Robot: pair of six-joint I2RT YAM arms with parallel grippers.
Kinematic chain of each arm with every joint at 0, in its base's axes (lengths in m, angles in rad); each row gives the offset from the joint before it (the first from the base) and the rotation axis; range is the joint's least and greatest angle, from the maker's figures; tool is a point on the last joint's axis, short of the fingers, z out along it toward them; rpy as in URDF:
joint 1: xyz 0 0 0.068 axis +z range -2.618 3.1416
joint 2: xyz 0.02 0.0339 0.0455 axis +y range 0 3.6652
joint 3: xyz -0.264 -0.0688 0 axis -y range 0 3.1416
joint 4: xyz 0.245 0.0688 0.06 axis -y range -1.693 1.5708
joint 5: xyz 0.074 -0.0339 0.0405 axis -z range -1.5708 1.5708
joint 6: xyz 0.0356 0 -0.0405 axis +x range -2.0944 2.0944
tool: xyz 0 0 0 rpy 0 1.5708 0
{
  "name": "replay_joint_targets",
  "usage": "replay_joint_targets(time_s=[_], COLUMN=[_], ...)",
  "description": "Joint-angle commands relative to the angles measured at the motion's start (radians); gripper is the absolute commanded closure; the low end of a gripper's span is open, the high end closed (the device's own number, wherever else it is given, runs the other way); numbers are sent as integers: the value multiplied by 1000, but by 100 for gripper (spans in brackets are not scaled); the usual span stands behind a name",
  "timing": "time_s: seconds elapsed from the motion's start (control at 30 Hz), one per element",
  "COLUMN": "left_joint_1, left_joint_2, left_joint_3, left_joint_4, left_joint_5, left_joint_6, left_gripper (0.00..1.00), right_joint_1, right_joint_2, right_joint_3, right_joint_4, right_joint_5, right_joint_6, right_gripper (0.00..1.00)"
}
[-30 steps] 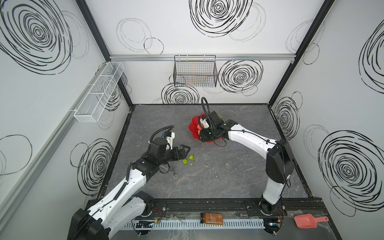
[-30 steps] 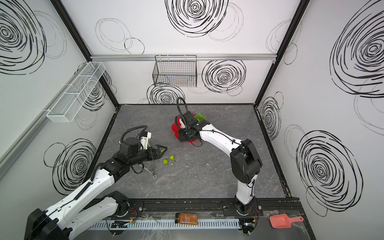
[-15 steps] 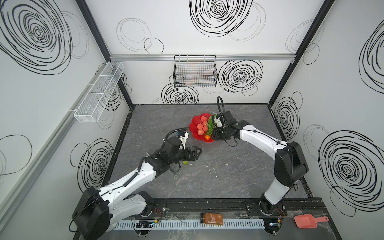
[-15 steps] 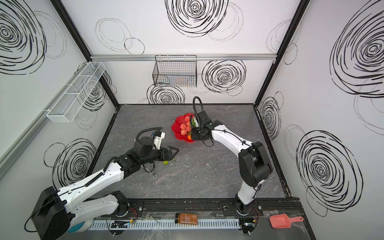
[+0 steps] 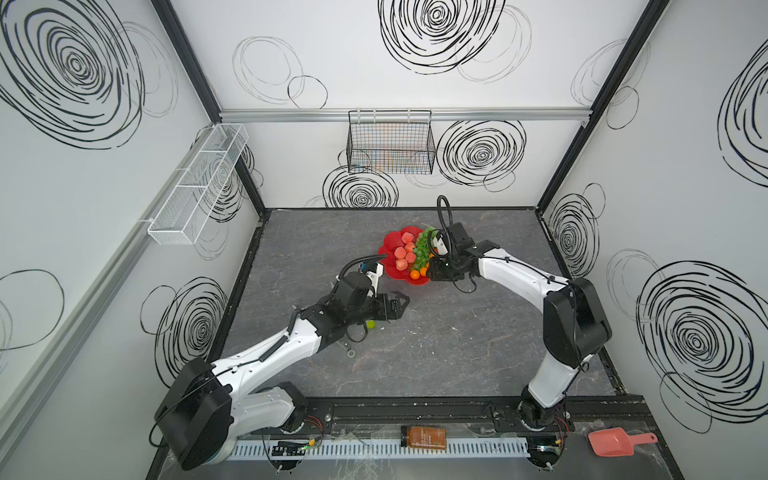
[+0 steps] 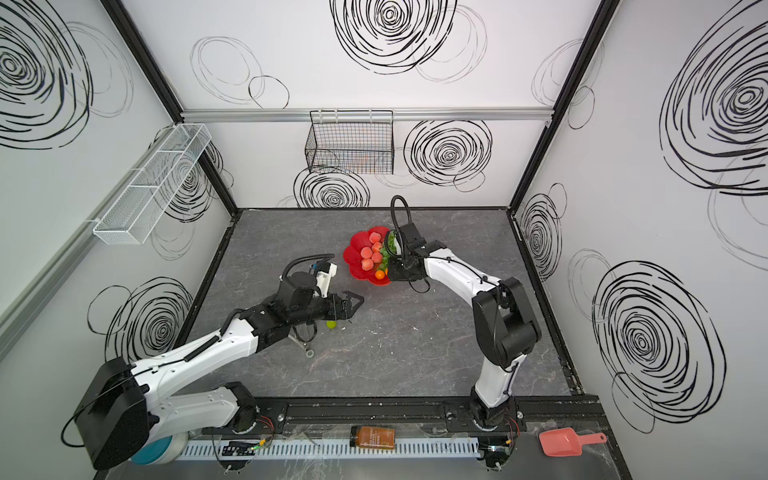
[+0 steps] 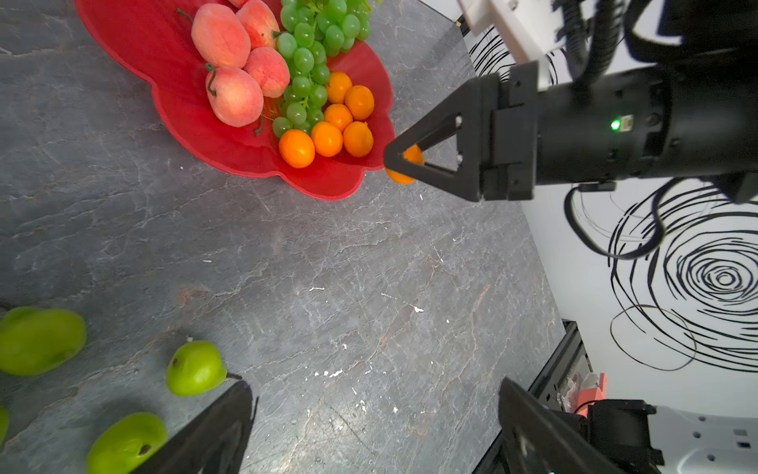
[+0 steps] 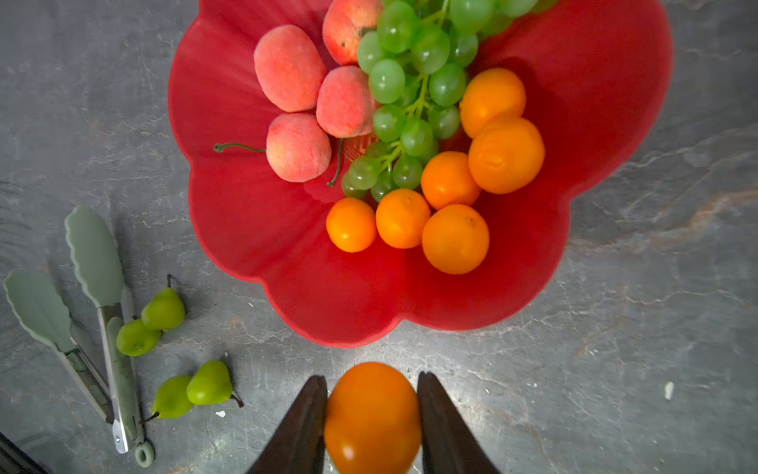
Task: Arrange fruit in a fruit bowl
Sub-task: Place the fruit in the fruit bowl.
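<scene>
Just beside the rim of the red fruit bowl [image 8: 369, 320], my right gripper [image 8: 372, 377] pinches a tangerine [image 8: 372, 414]. My left gripper [image 7: 373, 383] has its fingers spread, near the green pears [image 7: 196, 368].

Both top views high at front, looking down on whole scene; wrist views close, sharing fruit bowl [image 8: 246, 246]

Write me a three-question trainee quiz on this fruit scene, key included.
1. How many tangerines lie in the red bowl?
2. True or false: the left gripper is shut on a peach.
3. The right gripper holds: A) a pear, B) a tangerine, C) grapes?
Key: 1) six; 2) false, it is open and empty; 3) B.
</scene>
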Motion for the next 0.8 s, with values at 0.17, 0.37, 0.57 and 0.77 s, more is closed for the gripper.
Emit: replay_joint_targets(time_s=[0.17,0.37,0.57,0.77], left_joint_1=[42,76,109,123], left_joint_2=[-30,-52,-74,-87], left_joint_3=[-9,-27,-47,-55], left_joint_4=[53,43,37,31], left_joint_5=[0,14,30,36], left_joint_6=[-5,1,6,9], left_gripper=[4,4,4,4], right_joint_1=[25,30,30,31], right_joint_2=[99,141,176,213], right_joint_3=[77,110,142,168], right_joint_4=[11,11,1,-13], right_joint_5=[-6,-1,18,29], right_joint_6=[-25,-29,-32,-36], right_gripper=[62,62,61,60])
